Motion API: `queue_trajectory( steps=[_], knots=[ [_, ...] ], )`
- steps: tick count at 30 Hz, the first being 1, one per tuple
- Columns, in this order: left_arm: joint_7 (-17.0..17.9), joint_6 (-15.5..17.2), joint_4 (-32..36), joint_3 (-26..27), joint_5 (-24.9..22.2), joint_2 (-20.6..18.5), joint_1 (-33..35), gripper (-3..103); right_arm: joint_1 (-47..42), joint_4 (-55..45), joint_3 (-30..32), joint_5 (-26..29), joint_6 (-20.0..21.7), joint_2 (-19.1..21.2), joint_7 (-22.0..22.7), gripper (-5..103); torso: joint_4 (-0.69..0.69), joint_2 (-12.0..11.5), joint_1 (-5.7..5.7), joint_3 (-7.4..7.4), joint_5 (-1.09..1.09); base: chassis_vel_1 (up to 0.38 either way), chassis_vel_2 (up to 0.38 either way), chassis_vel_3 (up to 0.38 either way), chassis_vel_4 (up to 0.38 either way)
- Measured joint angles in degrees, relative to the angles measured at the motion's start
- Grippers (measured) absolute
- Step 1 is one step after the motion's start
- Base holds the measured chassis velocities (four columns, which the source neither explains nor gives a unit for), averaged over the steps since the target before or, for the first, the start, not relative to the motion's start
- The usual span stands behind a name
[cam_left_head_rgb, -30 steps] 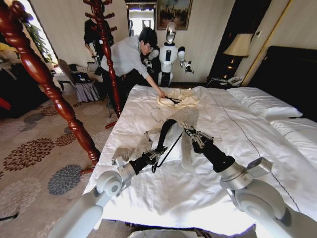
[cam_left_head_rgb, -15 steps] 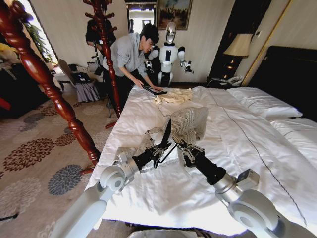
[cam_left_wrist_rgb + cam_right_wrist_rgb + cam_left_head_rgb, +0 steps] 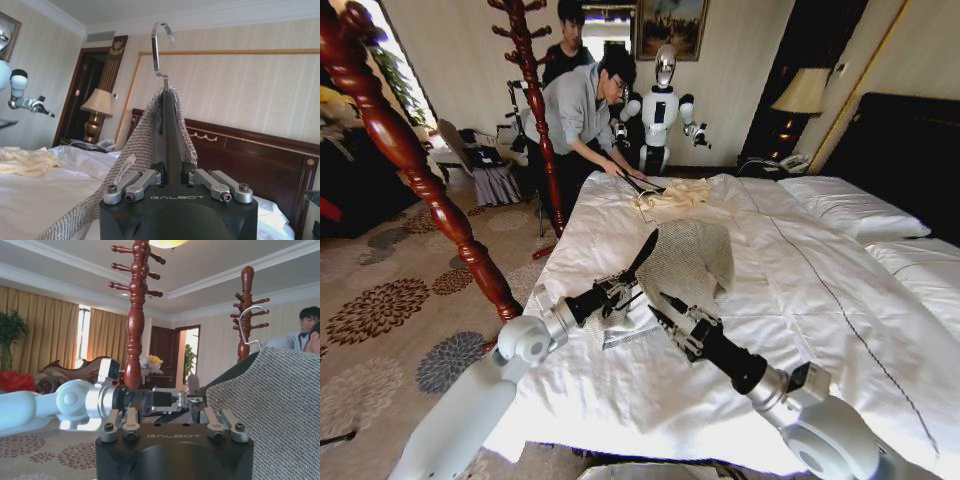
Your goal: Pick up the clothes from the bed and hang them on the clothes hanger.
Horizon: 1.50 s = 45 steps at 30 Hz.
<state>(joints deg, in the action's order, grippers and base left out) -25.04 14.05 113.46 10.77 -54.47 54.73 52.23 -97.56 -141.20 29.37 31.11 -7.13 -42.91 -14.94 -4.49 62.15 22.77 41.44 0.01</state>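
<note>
Jacket: we see the grey-beige knit draped over the hanger and lifted above the bed, one side hanging toward the duvet; in the left wrist view the knit falls over both sides of the hanger's black shoulder.
Left gripper: we find it above the bed's near left part, at the jacket's lower left edge, fingers clamped on the hanger's black bar.
Hanger: black, tilted upward from the left gripper into the jacket; its silver hook points up in the left wrist view.
Right gripper: low over the bed, just below the jacket's hem and right of the left gripper; whether its fingers stand wide or narrow we cannot tell.
Bed: white duvet, pillows at its far right against a dark headboard.
Cream top: lying on the bed's far edge, beyond the jacket, where a person's hand touches it.
</note>
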Motion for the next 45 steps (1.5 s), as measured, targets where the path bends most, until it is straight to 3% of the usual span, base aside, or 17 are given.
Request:
queue_trajectory(
  steps=[1,5,7,8,9,12,15,17,21,27,32,38,45],
  knots=[
    [-0.78,-0.18,-0.86,0.20,0.22,0.11,-0.59,18,-0.14,0.14,0.06,-0.61,-0.08,-0.29,0.09,57,0.00,0.00,0.00,0.00,0.00,0.000,0.000,0.000,0.000],
    [-2.89,-0.61,-2.61,0.86,1.12,0.11,-1.54,18,0.22,-0.18,1.02,-0.59,0.90,-0.69,4.03,69,0.01,0.00,0.00,0.00,0.00,0.000,0.000,0.000,0.000],
    [-5.53,-1.17,-4.40,1.74,3.15,-0.44,-2.35,18,2.43,-1.62,2.44,1.26,5.33,-0.68,14.72,80,0.00,0.00,0.00,0.00,-0.01,0.000,0.000,0.000,0.000],
    [-5.53,-1.17,-4.40,1.74,3.15,-0.44,-2.35,18,2.43,-1.62,2.44,1.26,5.33,-0.68,14.72,80,0.00,0.00,0.00,0.00,-0.01,0.000,0.000,0.000,0.000],
    [-6.28,-1.30,-4.89,2.06,3.60,-0.72,-2.59,18,3.27,-1.79,2.98,2.17,7.04,-0.55,18.33,80,0.01,0.00,0.00,0.00,-0.01,0.000,0.000,0.000,0.000],
    [-8.52,-1.63,-6.25,3.26,4.36,-2.26,-3.25,18,6.32,-1.97,5.52,3.46,11.19,0.83,28.53,96,0.02,0.00,0.00,0.00,0.00,0.000,0.000,0.000,0.000],
    [-9.86,-1.71,-6.45,3.94,4.49,-3.49,-3.38,18,7.44,-1.97,6.77,2.03,12.20,1.80,31.42,99,0.02,0.00,0.00,0.00,0.00,0.000,0.000,0.000,0.000],
    [-11.96,-1.74,-6.05,4.84,4.49,-5.55,-3.34,18,8.68,-0.63,8.71,-2.34,13.60,3.38,34.51,100,0.02,0.00,0.00,0.00,-0.01,0.000,0.000,0.000,0.000],
    [-14.02,-1.74,-4.51,5.70,4.51,-7.51,-2.28,18,9.56,2.00,9.46,-7.68,15.80,5.20,36.46,100,0.00,0.00,0.00,0.00,0.01,0.000,0.000,0.000,0.000],
    [-16.15,-1.72,-1.94,6.62,5.24,-8.29,0.27,18,10.08,5.47,8.98,-11.82,17.20,8.44,35.07,100,0.02,-0.01,0.00,0.00,0.01,0.000,0.000,0.000,0.000],
    [-17.67,-1.54,0.37,6.49,7.61,-8.18,2.17,18,10.89,7.43,8.98,-16.90,12.89,12.08,26.98,100,0.01,0.00,0.00,0.00,0.01,0.000,0.000,0.000,0.000],
    [-18.55,-1.50,1.68,6.54,9.02,-8.17,3.63,18,10.81,6.35,8.96,-18.07,10.24,13.17,23.36,100,0.01,0.00,0.00,0.00,-0.01,0.000,0.000,0.000,0.000],
    [-18.74,-1.02,3.60,6.69,9.17,-8.36,4.58,18,10.80,6.72,8.46,-23.60,6.64,13.40,20.01,100,0.01,-0.01,0.00,0.00,0.00,0.000,0.000,0.000,0.000]
  ],
)
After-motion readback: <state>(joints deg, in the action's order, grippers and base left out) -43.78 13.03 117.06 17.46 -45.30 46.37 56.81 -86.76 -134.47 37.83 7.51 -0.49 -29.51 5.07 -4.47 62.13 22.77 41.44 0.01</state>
